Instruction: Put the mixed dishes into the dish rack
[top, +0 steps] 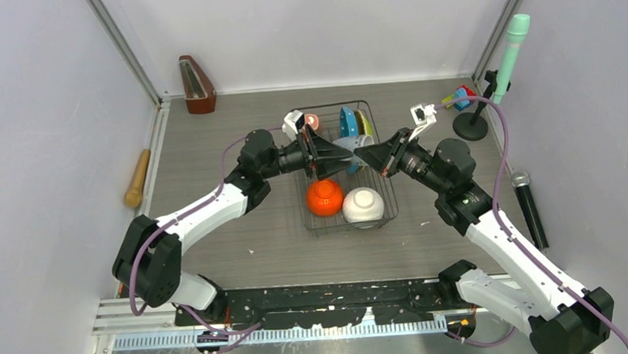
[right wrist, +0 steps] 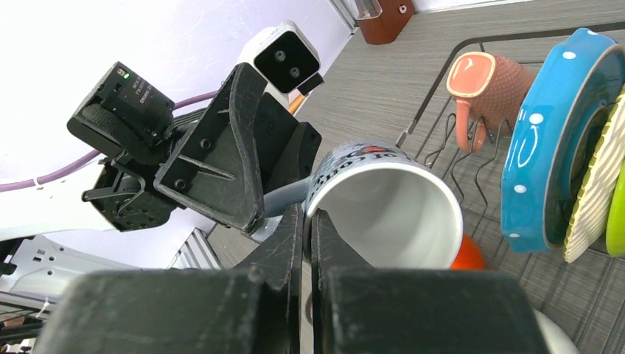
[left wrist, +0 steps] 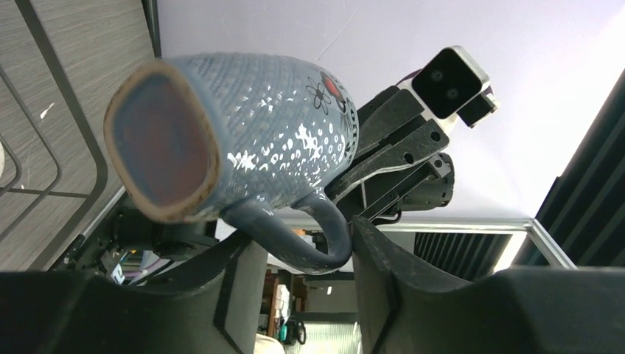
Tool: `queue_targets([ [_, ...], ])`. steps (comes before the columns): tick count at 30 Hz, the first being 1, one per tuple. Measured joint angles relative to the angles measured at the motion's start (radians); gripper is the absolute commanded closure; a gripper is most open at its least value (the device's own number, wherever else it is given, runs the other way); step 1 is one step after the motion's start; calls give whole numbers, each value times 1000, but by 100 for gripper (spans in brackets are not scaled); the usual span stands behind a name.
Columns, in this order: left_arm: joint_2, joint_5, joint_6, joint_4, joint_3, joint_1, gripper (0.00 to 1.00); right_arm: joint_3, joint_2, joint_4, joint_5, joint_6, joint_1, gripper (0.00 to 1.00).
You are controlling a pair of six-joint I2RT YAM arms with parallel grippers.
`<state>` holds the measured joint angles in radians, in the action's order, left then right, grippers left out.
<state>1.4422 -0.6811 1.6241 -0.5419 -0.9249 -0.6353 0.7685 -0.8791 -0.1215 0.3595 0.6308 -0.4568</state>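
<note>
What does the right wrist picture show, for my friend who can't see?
The right gripper has its jaws shut on the rim of a grey-blue mug, white inside, with the left gripper facing it from the far side. Behind stand a pink mug and a blue-rimmed plate in the wire dish rack.

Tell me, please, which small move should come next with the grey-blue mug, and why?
Probably the left gripper should close on the handle and the right one let go. The right gripper is shut on the rim of the small grey-blue mug above the dish rack, and the left fingers straddle its handle; with both arms on it, lowering it seems awkward.
</note>
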Motion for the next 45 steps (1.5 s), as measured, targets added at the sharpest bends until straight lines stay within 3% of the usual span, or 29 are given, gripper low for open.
queue_targets([
  [3,0,0,24,-5,1,1,99,-18,0,-22,8,-6,2,96],
  [4,0,4,32,-14,0,1,100,-26,0,-24,11,-10,3,90],
  [5,0,5,33,-12,0,3,100,-31,0,-31,13,-18,3,73],
  [7,-2,3,15,10,0,2,100,-32,4,-22,12,-33,4,54],
  [10,-9,18,-103,112,-13,0,100,-32,26,2,7,-22,0,37],
  [12,-23,42,-207,224,-41,0,100,-32,56,45,-14,-23,-2,33],
  [18,-53,226,-565,644,-181,-6,100,1,151,203,-167,-35,-3,31],
  [22,-53,383,-783,818,-237,-44,100,6,216,289,-291,-45,-3,31],
  [28,-39,520,-1037,899,-237,-151,100,7,264,349,-385,-58,-2,31],
  [35,-39,676,-1199,928,-228,-195,100,14,273,400,-415,-82,-2,31],
  [41,-43,575,-1297,988,-229,-189,100,40,256,458,-426,-84,-2,33],
  [45,-43,462,-1351,1124,-253,-191,100,127,175,533,-425,-89,-2,33],
])
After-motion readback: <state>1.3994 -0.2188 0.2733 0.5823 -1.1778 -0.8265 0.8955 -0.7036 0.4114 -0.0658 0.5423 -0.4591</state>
